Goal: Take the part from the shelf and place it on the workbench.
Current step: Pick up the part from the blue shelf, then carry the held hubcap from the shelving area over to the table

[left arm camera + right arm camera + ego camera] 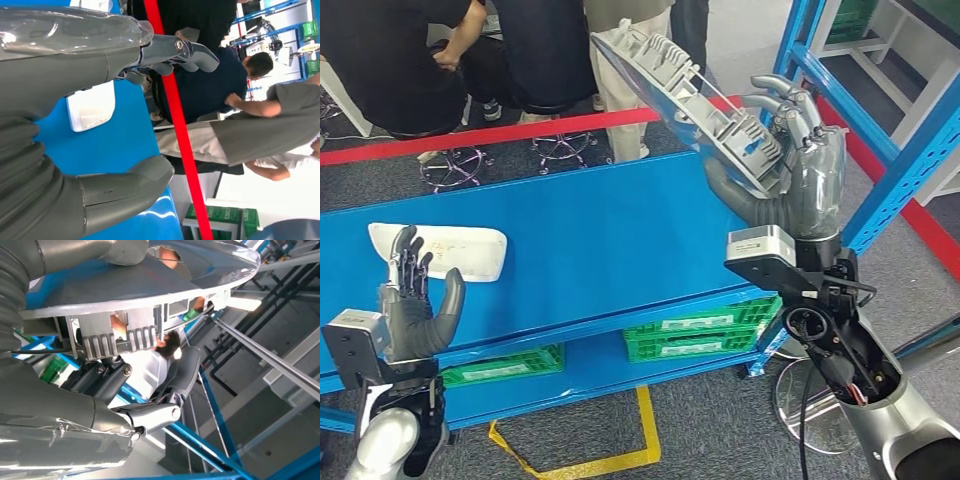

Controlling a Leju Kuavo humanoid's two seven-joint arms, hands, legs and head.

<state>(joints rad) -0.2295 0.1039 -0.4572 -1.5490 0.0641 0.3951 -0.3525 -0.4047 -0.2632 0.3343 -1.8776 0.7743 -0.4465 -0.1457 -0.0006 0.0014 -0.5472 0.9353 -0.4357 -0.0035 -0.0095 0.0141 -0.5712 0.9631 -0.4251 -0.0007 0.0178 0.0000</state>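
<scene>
My right hand point(803, 165) grips a long grey ribbed plastic part point(682, 90) and holds it tilted in the air above the right end of the blue workbench point(584, 240), close to the blue shelf frame point(901, 150). From the right wrist view the part point(143, 295) lies across the hand point(113, 390), thumb on one side and fingers on the other. My left hand point(414, 290) hovers open over the bench's left front, just in front of a white part point(463, 250) that lies flat on the bench. The left wrist view shows the hand point(94, 115) holding nothing, with the white part point(92, 105) beyond it.
People stand and sit behind the bench past a red floor line point(509, 130). Green crates point(697, 330) sit on the bench's lower level. Stool bases point(456, 165) stand behind the bench, another point(810, 400) on the floor at the right. Yellow tape point(622, 460) marks the floor in front.
</scene>
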